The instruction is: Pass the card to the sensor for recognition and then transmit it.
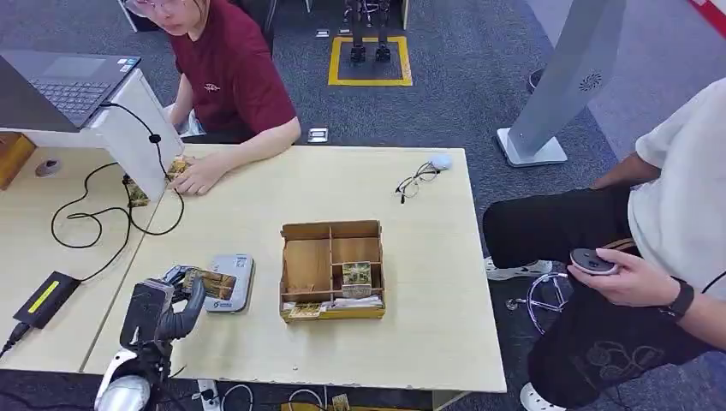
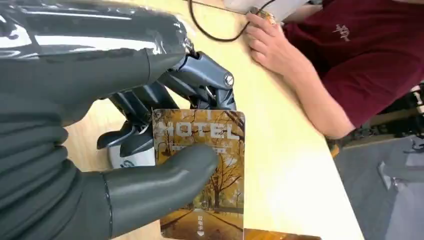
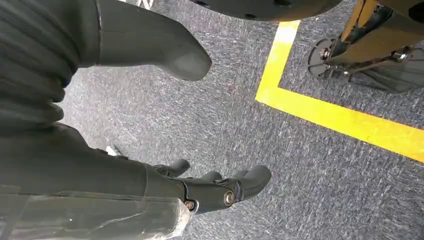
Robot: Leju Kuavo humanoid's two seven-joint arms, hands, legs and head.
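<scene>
The left hand (image 2: 150,165) pinches a glossy autumn-print hotel card (image 2: 205,170) over the rounded grey sensor (image 1: 231,281). Right, the compartmented cardboard box (image 1: 332,270) holds more cards. The right hand (image 3: 200,125) hangs released.

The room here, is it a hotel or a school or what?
Probably a robot test room in an office, set up like a hotel desk. A laptop sits on a stand, yellow tape marks the carpet, and the left robot hand holds a hotel card over a card reader.
</scene>
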